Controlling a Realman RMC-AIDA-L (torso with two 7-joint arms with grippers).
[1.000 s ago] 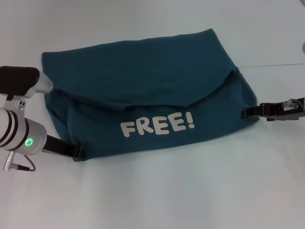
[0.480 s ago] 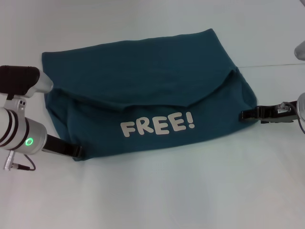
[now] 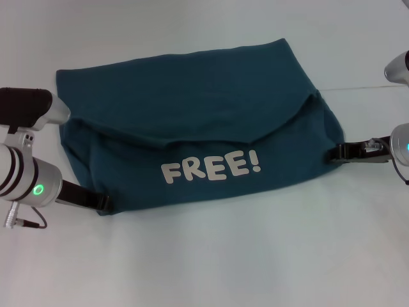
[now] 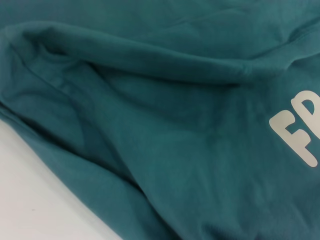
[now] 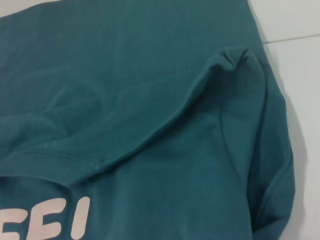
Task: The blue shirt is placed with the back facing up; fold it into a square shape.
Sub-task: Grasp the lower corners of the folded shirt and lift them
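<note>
Lying folded, the shirt has the left gripper at its near-left corner and the right gripper at its right edge; whether either grips the cloth can't be told.

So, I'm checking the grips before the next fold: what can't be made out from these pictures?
- Left end effector: head view shows it at the blue shirt's near left corner; cloth hides its tips. Its wrist view shows cloth and table only.
- Right end effector: at the shirt's right edge, too small to tell open or shut.
- Right arm: cut off by the head view's edge.
</note>
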